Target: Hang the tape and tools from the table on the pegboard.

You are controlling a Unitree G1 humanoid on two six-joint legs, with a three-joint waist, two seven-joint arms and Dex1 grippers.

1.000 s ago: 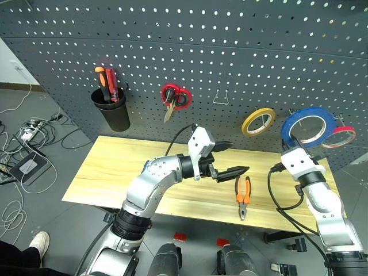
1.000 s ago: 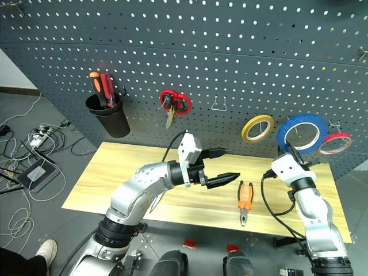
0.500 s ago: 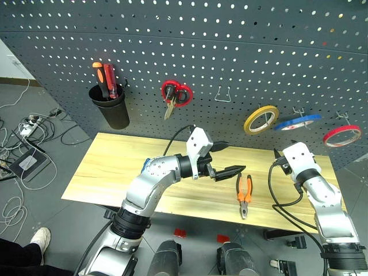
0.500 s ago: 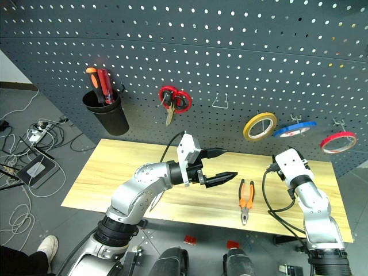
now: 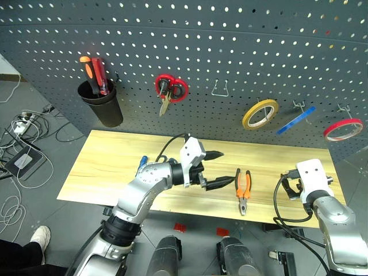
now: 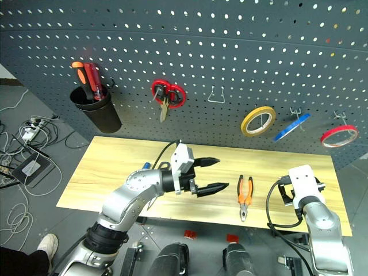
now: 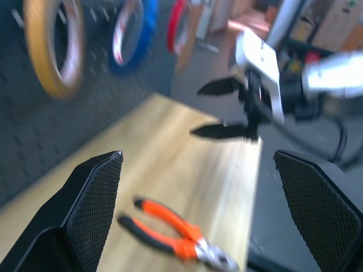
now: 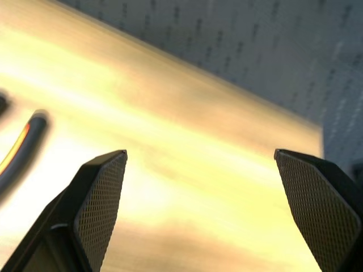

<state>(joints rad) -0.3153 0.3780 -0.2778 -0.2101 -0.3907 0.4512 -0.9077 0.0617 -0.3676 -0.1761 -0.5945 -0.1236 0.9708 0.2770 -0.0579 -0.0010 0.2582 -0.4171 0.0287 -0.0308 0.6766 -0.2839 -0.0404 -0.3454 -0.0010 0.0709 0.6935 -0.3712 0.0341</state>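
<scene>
- head views: even, bright light; pegboard (image 5: 172, 40) holes glint white, its rows bowing toward the edges.
- table (image 5: 115, 161) evenly lit, with a soft shadow below the left arm.
- left wrist view: motion-blurred, rolls at 11 o'clock smeared.
- right wrist view: heavy blur, warm glare across the wood.

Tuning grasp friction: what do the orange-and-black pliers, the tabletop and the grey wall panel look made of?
Orange-and-black pliers: bare metal jaws; handle sleeves look like rubber or plastic, matte.
Light yellowish tabletop: wood or wood laminate, visible grain, smooth finish.
Dark grey pegboard: probably painted sheet metal, a regular grid of punched holes; plastic not excluded.
</scene>
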